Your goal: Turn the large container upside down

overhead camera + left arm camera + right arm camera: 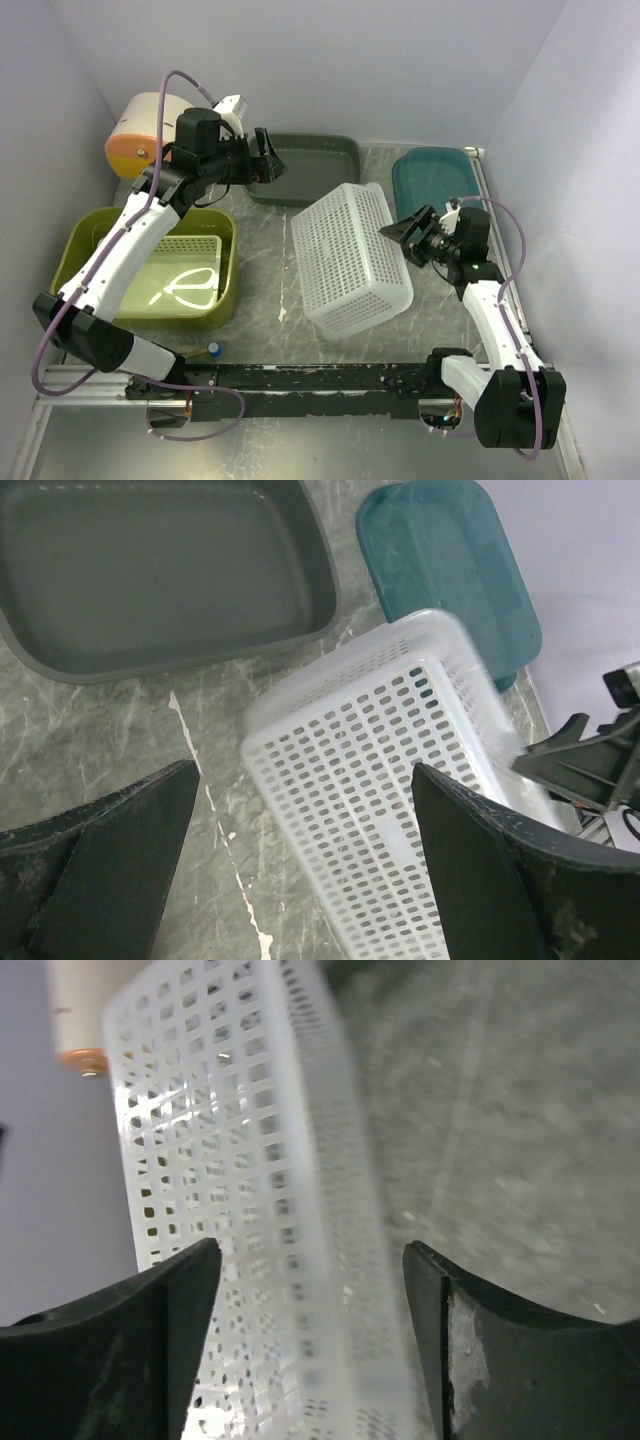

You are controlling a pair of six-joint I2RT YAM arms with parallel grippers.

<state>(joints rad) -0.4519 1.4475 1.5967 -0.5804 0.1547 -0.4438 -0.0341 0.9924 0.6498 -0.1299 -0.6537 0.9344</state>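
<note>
Large container first: white mesh basket point(350, 258) sits mid-surface, tipped so its perforated bottom and one side face up, and takes most of the centre. Grey tray point(345, 150) lies behind it at the back wall and a teal bin point(435, 178) at back right, both just beside the basket's far end. A cream and orange drum point(140, 125) fills the back-left corner. A small blue item point(215, 350) lies near the black base rail point(300, 378).

Also in view is the olive-green tub at far left. It stands upright with its opening up, close to the left wall. The left arm's white link crosses over its left half. Its right wall is well apart from the basket, with bare surface between.

Left pincer point(270, 157) is off the surface at the grey tray's near-left corner, fingers spread wide and nothing between them. Right pincer point(408, 225) is also spread and empty, just beside the basket's right side. Can't tell if a tip touches it, since the right wrist view is blurred.

Surface point(270, 270) is grey marble-pattern. Pale walls close in the left, back and right.
</note>
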